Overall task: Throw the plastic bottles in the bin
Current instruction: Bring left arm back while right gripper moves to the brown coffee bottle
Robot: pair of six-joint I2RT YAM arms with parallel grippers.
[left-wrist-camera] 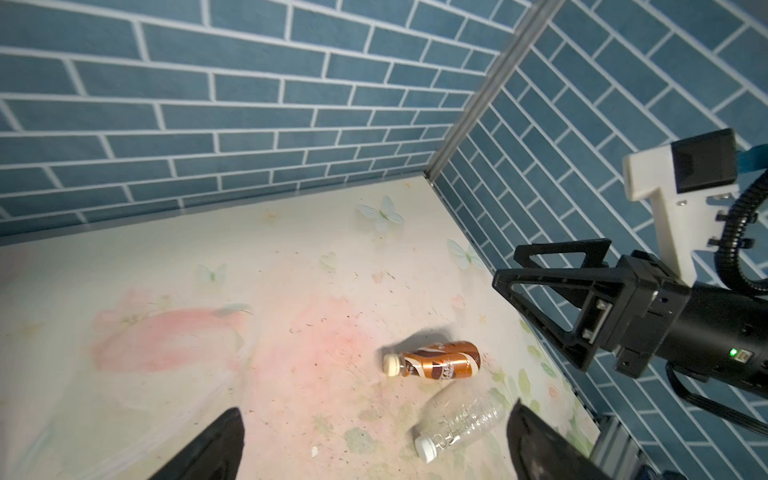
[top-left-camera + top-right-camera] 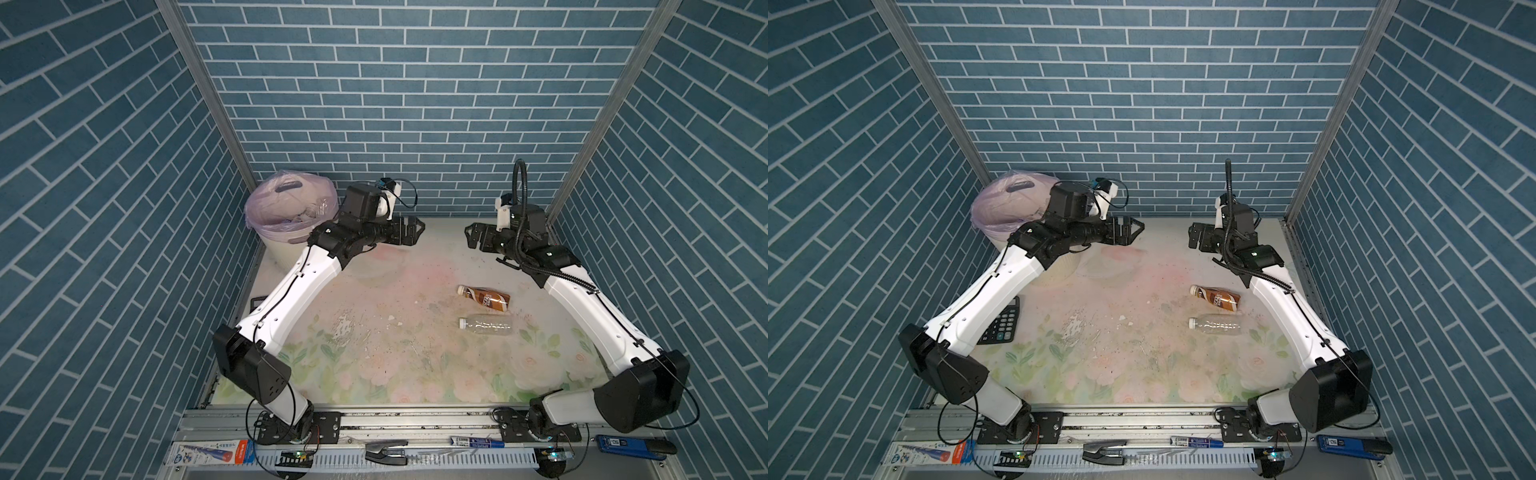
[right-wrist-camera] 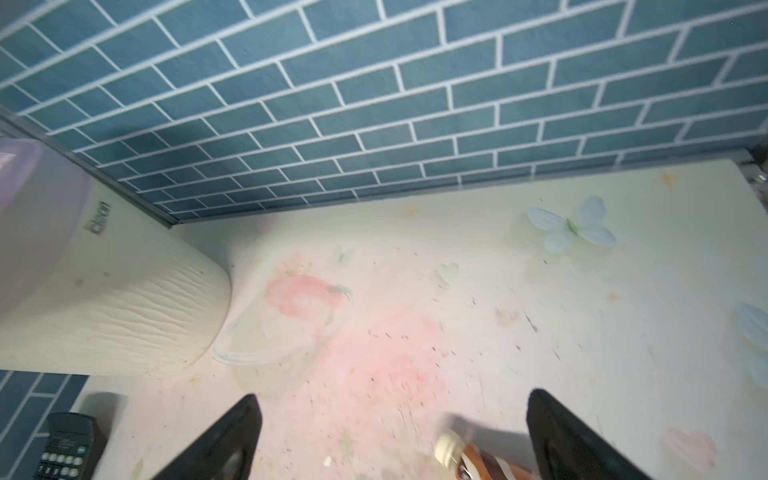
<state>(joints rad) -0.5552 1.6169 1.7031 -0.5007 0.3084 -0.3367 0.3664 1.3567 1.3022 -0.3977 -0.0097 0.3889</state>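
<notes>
- Grippers first: left gripper (image 2: 411,231) and right gripper (image 2: 470,237) both hang in the air near the back wall, facing each other, jaws spread wide, nothing in either.
- Two plastic bottles are on the table (image 2: 395,353): the brown-labelled bottle (image 2: 484,298) and the clear bottle (image 2: 486,325). Both lie on their sides, just beside each other, over on the right arm's side.
- The bin (image 2: 282,249) sits in the far left corner behind the left arm, with the pink bag (image 2: 286,199) draped over its rim. There's some clear stuff inside, bottles I'd guess.
- My worries:
  - Round bottles lying flat will probably roll if one finger touches before the other, and either could knock into its neighbour.
  - That clear one looks thin, so a hard squeeze could buckle it and pop it out of the grip.
  - The bottles and bin are on opposite sides, so whichever arm carries has to cross the middle, and the arms could clip each other.
  - The bin's tall. A low carry could hit the wall or snag the loose bag, tipping it.
</notes>
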